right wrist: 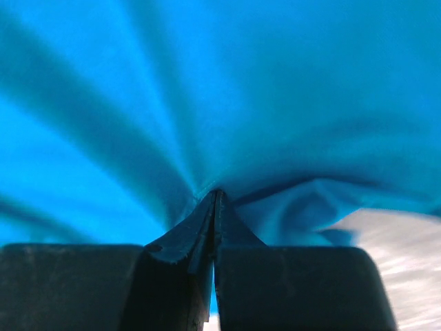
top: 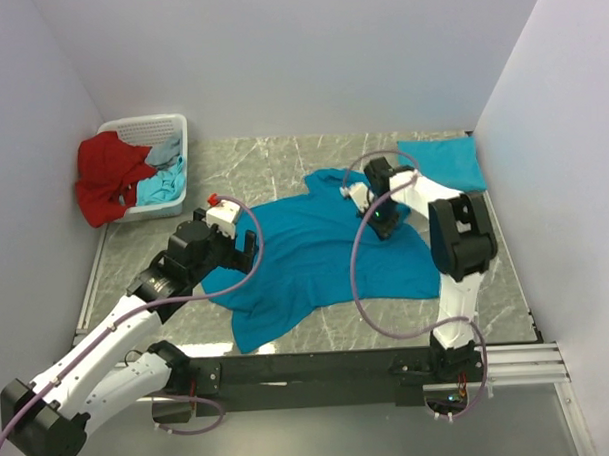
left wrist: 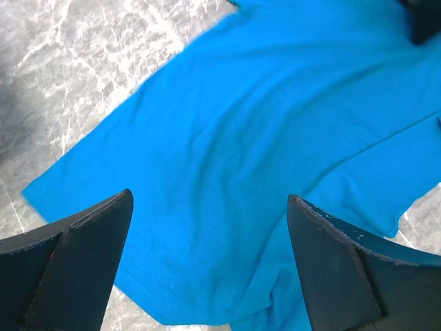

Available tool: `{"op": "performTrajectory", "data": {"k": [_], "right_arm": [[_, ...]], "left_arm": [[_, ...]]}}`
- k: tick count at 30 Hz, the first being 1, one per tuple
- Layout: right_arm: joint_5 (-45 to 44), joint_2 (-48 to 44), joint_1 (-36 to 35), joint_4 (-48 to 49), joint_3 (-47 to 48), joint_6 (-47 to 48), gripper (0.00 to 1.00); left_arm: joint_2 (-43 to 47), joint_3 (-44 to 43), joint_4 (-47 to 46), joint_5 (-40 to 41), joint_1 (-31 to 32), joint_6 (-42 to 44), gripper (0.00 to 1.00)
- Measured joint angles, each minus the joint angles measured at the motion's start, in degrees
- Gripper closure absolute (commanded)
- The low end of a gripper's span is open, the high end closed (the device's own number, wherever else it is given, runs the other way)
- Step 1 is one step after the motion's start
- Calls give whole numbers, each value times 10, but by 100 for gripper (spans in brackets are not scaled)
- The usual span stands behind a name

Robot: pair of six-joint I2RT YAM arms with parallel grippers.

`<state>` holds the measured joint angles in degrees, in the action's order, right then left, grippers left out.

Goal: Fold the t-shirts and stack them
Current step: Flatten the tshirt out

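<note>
A teal-blue t-shirt (top: 316, 258) lies rumpled and spread across the middle of the table. My right gripper (top: 382, 223) is down on its right upper part. In the right wrist view that gripper (right wrist: 217, 198) is shut on a pinched ridge of the shirt (right wrist: 227, 89), and folds fan out from the pinch. My left gripper (top: 247, 252) hovers over the shirt's left edge. In the left wrist view it (left wrist: 210, 198) is open, with its fingers (left wrist: 83, 262) wide apart above the cloth (left wrist: 262, 124) and nothing between them. A second t-shirt (top: 442, 163), folded flat, lies at the back right corner.
A white basket (top: 171, 125) stands at the back left with a red garment (top: 108, 180) hanging over its rim and pale blue cloth (top: 168, 173) inside. White walls close in the left, back and right sides. Grey marble tabletop (top: 272, 159) shows behind the shirt.
</note>
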<state>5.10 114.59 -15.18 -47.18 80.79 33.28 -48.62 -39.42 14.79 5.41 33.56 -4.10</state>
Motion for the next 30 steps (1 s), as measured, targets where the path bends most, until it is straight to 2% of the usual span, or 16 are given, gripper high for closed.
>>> {"op": "performTrajectory", "data": {"k": [4,7,8,9,10,12,18,21,25,30], "right_arm": [[12,-87,-1,-17,-131,5,96],[19,-129,-1,-37,-188,7,83],[23,-138,-1,-49,-195,6,71],[27,-140,0,-56,-194,5,65],[35,-142,1,-63,-186,3,63],[55,-139,7,-85,-139,-3,55],[139,-81,70,-53,128,-55,57],[188,-21,116,-23,221,-100,59],[226,78,156,-15,296,-144,59],[253,163,159,-38,301,-163,59]], "left_arm": [[12,0,-3,-9,0,0,0],[12,0,-3,-16,0,0,1],[11,0,-3,-17,0,0,1],[11,0,-3,-19,0,0,1],[11,0,-3,-21,0,0,1],[11,0,-3,-22,0,0,1],[11,0,-3,-21,-1,1,0],[10,0,-3,-21,-1,3,1],[3,0,-2,-19,-2,4,1],[-6,0,-1,-19,-3,5,1]]}}
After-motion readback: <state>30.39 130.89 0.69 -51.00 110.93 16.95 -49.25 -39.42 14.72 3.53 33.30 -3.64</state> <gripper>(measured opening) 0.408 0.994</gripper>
